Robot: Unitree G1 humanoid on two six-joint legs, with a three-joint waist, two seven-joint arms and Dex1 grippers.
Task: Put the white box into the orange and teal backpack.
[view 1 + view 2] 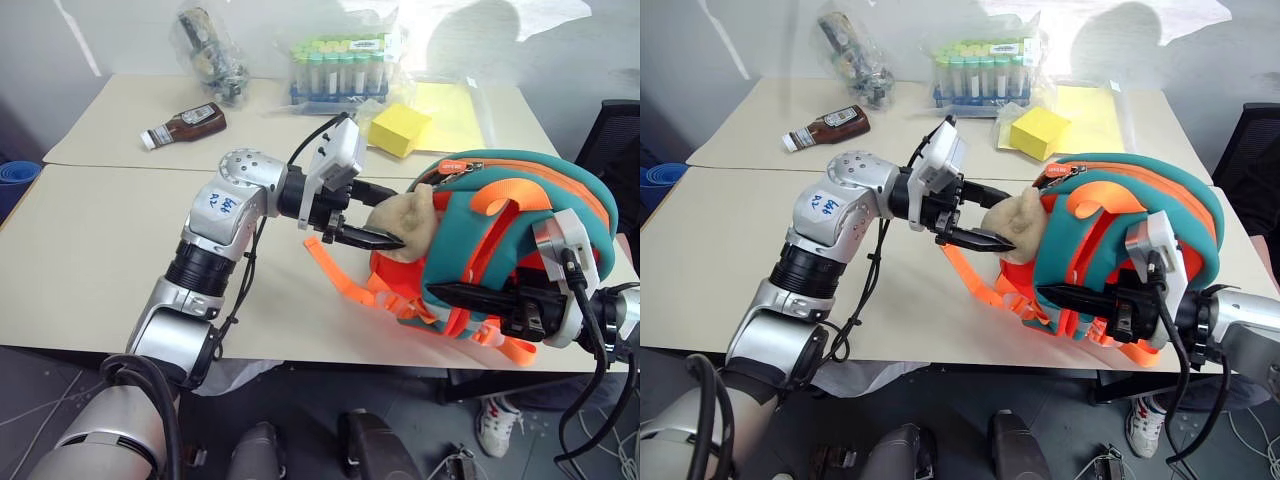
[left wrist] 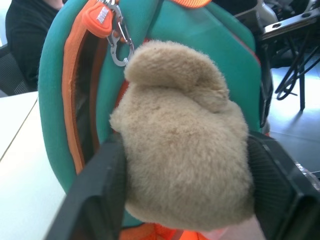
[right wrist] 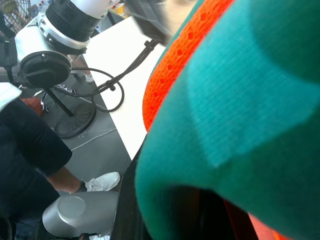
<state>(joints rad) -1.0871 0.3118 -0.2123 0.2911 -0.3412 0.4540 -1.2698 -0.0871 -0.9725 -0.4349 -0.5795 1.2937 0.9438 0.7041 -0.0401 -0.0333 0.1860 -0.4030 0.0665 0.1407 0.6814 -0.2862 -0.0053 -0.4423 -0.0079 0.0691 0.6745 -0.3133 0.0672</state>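
In the left eye view, the orange and teal backpack (image 1: 520, 235) stands at the near right edge of the pale tabletop (image 1: 90, 260), its orange webbing straps (image 1: 345, 275) trailing onto the surface toward the left. The left hand (image 1: 372, 215) reaches in from the left, and its two black fingers sit on either side of the tan plush charm (image 1: 408, 222) that hangs on the backpack's left face; they are closing around the plush, not yet gripping it. The right hand (image 1: 470, 296) is low on the backpack's near side, fingers drawn together and clenched on the bag's fabric and straps. Farther back on the tabletop lie a yellow block (image 1: 399, 129), a rack of capped tubes (image 1: 342, 68), a brown sauce bottle (image 1: 185, 126) on its side, and a clear bag of small items (image 1: 210, 50). The right eye view gives the same layout, with a person's white shoe (image 1: 1143, 425) on the floor below the tabletop edge. In the left wrist view the plush charm fills the space between the two dark fingers (image 2: 100, 200), not yet pressed by them, with a metal clip (image 2: 119, 42) and orange tab above it on the teal panel. In the right wrist view teal fabric and orange mesh lie right against the camera, and a person's dark trouser leg shows beside the tabletop. I cannot tell where the white box is.
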